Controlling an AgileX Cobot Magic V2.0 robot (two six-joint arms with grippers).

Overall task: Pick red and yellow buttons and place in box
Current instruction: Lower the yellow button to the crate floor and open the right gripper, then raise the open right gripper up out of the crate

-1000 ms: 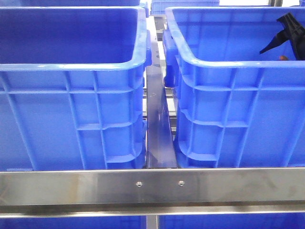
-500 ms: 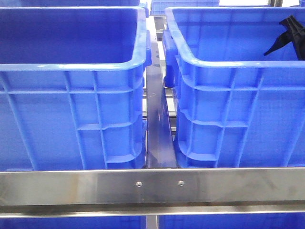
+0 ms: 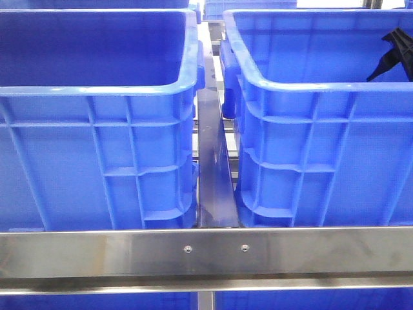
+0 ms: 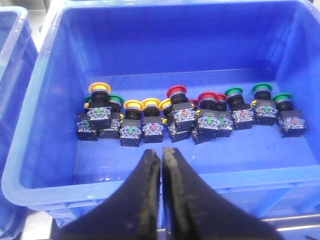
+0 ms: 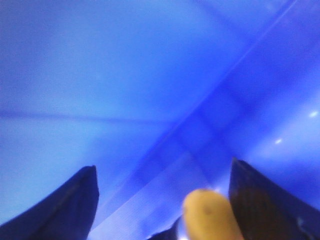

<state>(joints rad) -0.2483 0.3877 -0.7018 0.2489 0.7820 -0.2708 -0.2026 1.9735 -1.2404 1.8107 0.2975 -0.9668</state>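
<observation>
Left pincer [image 4: 161, 165] has its fingers pressed together with nothing between them, and it hangs over the near wall of a blue crate [image 4: 45, 100]. On that crate's floor I see a row of push buttons: yellow ones [image 4: 132, 106] toward one end, red ones [image 4: 176, 92] in the middle, and green ones [image 4: 262, 89] mostly at the other end, each on a black body. None of them touches the fingers.

Right pincer [image 5: 160, 200] stands with its fingers spread wide apart, close over a blue crate surface that I see only as a blur. A yellowish rounded piece [image 5: 210, 215] sits low between the fingers, beside one of them; I cannot tell whether it is held.

On the front view I see two crates, the left crate [image 3: 97, 129] and the right crate [image 3: 310, 129], side by side behind a steel rail [image 3: 206, 252]. Black parts of the right arm [image 3: 395, 55] show inside the right crate at its far right.
</observation>
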